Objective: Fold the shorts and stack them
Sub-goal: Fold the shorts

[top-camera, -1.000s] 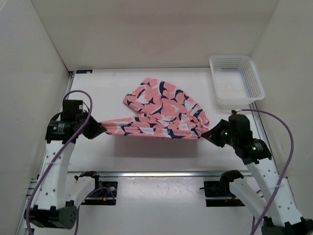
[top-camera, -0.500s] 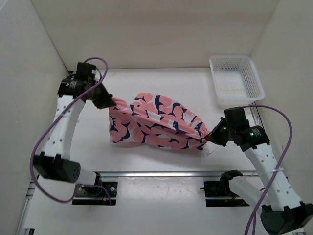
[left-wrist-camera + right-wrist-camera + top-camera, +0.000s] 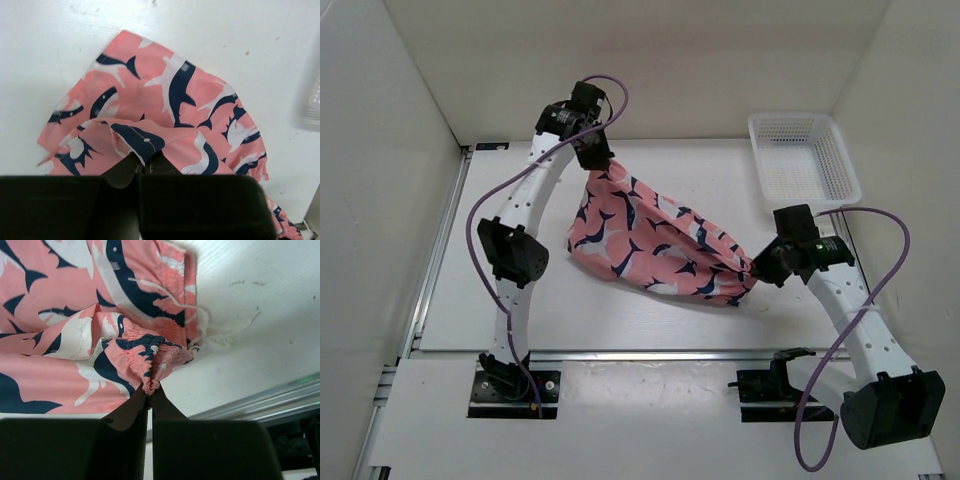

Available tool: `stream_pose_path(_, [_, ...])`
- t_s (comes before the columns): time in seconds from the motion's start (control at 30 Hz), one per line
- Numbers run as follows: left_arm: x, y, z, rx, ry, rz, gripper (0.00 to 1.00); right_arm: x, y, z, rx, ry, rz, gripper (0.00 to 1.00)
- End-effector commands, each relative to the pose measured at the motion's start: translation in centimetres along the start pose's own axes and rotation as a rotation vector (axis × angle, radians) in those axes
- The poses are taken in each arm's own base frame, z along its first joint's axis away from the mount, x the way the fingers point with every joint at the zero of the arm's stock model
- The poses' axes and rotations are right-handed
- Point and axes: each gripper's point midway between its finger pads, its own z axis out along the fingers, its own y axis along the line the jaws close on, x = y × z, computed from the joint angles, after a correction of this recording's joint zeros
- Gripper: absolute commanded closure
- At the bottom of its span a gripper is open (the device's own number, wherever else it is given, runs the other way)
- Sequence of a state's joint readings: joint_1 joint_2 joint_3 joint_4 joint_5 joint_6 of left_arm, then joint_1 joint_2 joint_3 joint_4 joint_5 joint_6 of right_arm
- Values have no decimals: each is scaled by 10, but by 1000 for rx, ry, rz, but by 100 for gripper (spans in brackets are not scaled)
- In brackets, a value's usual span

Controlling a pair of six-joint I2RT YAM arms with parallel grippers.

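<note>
Shorts (image 3: 655,240) sag between both grippers over the middle of the table (image 3: 710,180). The left gripper (image 3: 597,165) is clamped on a hem corner, held high at the far side. The right gripper (image 3: 757,272) is closed on the gathered waistband, lower down, nearer the basket (image 3: 803,165).

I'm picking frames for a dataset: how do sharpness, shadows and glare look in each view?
Top external: even, soft light, sharp, only a faint shadow beneath the shorts. Left wrist: fabric crisp, but the basket at the right edge is blurred and the left end effector is dark, soft. Right wrist: the right end effector likewise dark; mild glare on the rail.
</note>
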State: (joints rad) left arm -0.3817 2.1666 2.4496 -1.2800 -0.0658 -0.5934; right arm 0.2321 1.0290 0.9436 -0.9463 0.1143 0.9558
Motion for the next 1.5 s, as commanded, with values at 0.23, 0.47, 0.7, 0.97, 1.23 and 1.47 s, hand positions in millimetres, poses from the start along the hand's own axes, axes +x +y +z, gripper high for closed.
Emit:
stream_pose_path(0.23, [-78,-23,55,17,-288,56,88,-40,-31,67,138,-41,-13,65])
stream_pose_path(0.47, [-94,-25,9,63,-358,122,0,-60,-12,60,92,-79,-22,8])
stream_pose_path(0.7, [-38,62,3,-78,-162,81,0,-22,-30,66,63,29,-20,4])
stream_pose_path(0.97, [52,115,74,-155,118,87,0,-11,-23,88,-34,109,-24,1])
stream_pose_path(1.23, [94,106,130,-115,253,106,1,1,-22,134,-57,203,5,30])
stream_pose_path(1.47, [89,104,129,-123,227,67,88,-25,-8,141,-52,184,-102,92])
